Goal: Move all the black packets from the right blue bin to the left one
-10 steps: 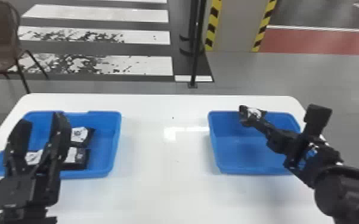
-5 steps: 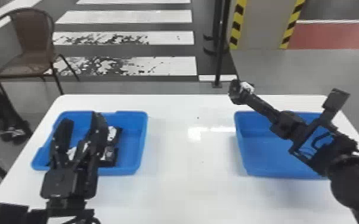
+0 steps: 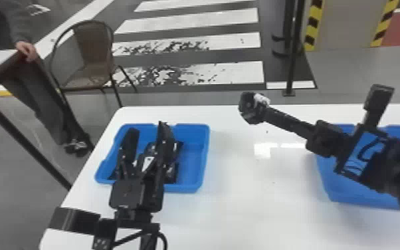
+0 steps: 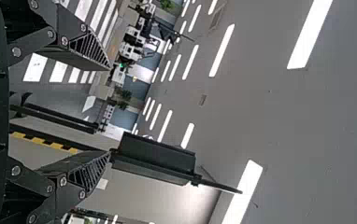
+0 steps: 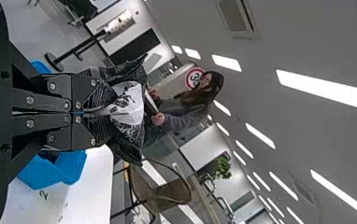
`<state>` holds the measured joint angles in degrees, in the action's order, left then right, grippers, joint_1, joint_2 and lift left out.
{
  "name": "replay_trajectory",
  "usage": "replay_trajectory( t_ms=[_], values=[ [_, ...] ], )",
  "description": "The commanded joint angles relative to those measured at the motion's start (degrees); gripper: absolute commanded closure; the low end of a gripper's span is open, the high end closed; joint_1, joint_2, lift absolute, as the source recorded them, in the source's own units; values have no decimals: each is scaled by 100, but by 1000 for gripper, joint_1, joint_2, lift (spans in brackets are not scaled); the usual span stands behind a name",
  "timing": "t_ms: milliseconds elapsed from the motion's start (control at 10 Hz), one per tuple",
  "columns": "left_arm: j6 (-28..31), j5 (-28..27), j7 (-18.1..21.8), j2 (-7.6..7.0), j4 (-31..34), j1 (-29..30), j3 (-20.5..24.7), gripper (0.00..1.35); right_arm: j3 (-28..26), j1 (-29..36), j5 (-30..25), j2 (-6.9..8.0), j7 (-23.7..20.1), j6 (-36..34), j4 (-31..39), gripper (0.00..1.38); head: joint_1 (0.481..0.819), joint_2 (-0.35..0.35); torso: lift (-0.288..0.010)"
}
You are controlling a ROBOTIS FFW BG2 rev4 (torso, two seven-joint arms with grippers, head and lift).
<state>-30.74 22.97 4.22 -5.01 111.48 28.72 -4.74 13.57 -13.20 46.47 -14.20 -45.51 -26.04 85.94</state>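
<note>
Well, your desk (image 3: 236, 212) is white, with one chair (image 3: 93, 56) beyond. Your right wrist view adds one round sign (image 5: 195, 78). You have two bins: left bin (image 3: 202, 159) with packets (image 3: 172, 173), count unclear, and right bin (image 3: 329, 186). Your left end effector (image 3: 148, 128), over left bin, has fingers wide apart, nothing between; your right end effector (image 3: 264, 114) pinches one packet (image 5: 130, 105) above the desk.

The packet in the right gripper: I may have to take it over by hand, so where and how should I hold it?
I'd pinch a flared black end of the packet, coming from the side opposite the right gripper. That gripper is shut on the near part, while the black ends spread free on either side of the white patch.
</note>
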Motion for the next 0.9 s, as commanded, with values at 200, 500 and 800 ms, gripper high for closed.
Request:
replay_trajectory(
  t_ms=[200, 500, 800],
  values=[
    [360, 11, 0, -35, 123, -32, -97, 429, 894, -354, 255, -57, -125, -138, -206, 1170, 695, 276, -140],
    [542, 228, 18, -202, 207, -144, -589, 429, 1271, -565, 369, -57, -125, -138, -347, 1170, 695, 305, -140],
    [781, 593, 88, -492, 207, -355, -1388, 429, 1271, -635, 381, -57, -125, -138, -375, 1170, 695, 241, -140]
  ],
)
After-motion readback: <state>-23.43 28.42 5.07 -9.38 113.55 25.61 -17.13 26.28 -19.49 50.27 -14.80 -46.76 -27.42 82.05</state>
